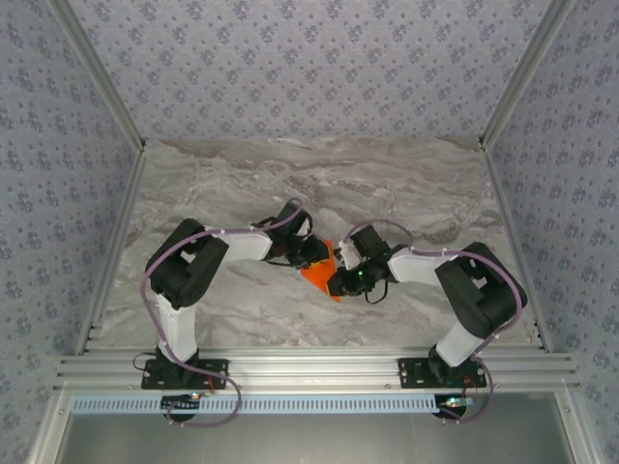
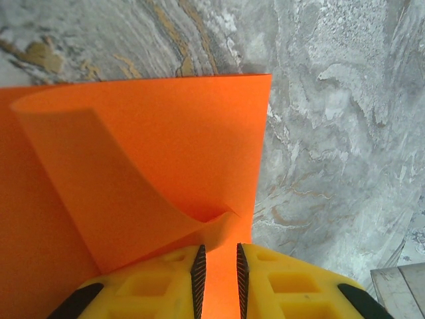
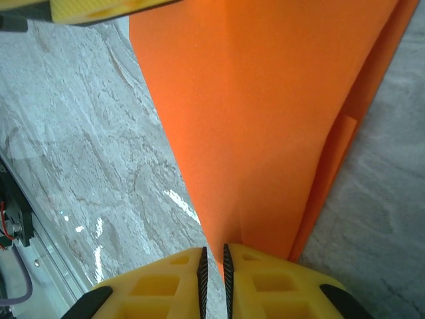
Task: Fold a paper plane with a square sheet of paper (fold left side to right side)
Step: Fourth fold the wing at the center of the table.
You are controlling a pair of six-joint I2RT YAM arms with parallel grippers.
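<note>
The square sheet of paper (image 1: 318, 275) is bright orange and lies mid-table between my two grippers. In the left wrist view the sheet (image 2: 172, 126) has its left part curled over toward the right, and the flap's corner ends just ahead of the fingertips. My left gripper (image 2: 220, 247) (image 1: 310, 253) stands over the sheet near its right edge, jaws a narrow gap apart with orange showing between them. In the right wrist view the sheet (image 3: 265, 119) narrows to a corner that runs into my right gripper (image 3: 214, 248) (image 1: 341, 281), whose jaws are nearly closed on it.
The grey marble table (image 1: 319, 184) stretches behind and to both sides of the paper. An aluminium rail (image 1: 319, 365) runs along the near edge, and patterned walls close in the back and sides. One yellow finger (image 3: 99, 8) of the left gripper sits at the top of the right wrist view.
</note>
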